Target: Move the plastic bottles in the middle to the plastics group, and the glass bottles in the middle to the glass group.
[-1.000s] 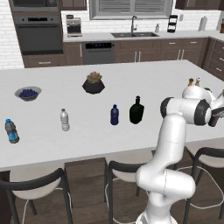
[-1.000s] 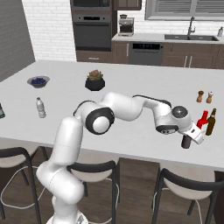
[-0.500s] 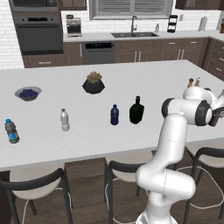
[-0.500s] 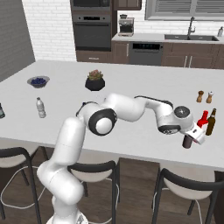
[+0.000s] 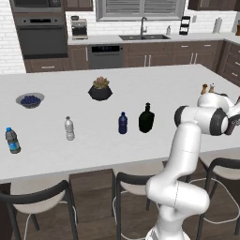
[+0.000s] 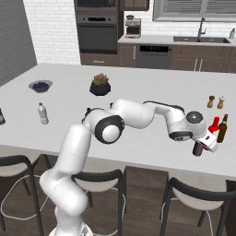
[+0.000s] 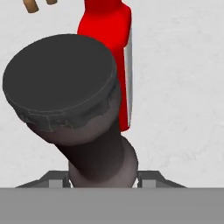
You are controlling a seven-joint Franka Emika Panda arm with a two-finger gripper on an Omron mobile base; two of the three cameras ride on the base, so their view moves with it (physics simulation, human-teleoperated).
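Observation:
My gripper [image 7: 105, 180] is shut on the slim dark brown glass bottle [image 7: 94, 148]. Its dark cap looms close in the hand view, and a finger stands on each side of its body. That bottle [image 6: 223, 129] stands upright right beside the tall red bottle [image 6: 214, 124] of the glass group, at the counter's far right, with my gripper [image 6: 208, 143] against it. In the middle stand the navy plastic bottle [image 5: 123, 123] and the squat black glass bottle [image 5: 146, 118]. The clear water bottle [image 5: 69, 128] and the blue-label bottle [image 5: 12, 140] of the plastics group stand at the left.
Two small shakers [image 6: 215, 101] stand just behind the red bottle. A potted plant [image 5: 100, 89] and a bowl of blueberries [image 5: 30, 99] sit farther back on the counter. Stools line the near edge of the counter [image 5: 93, 159].

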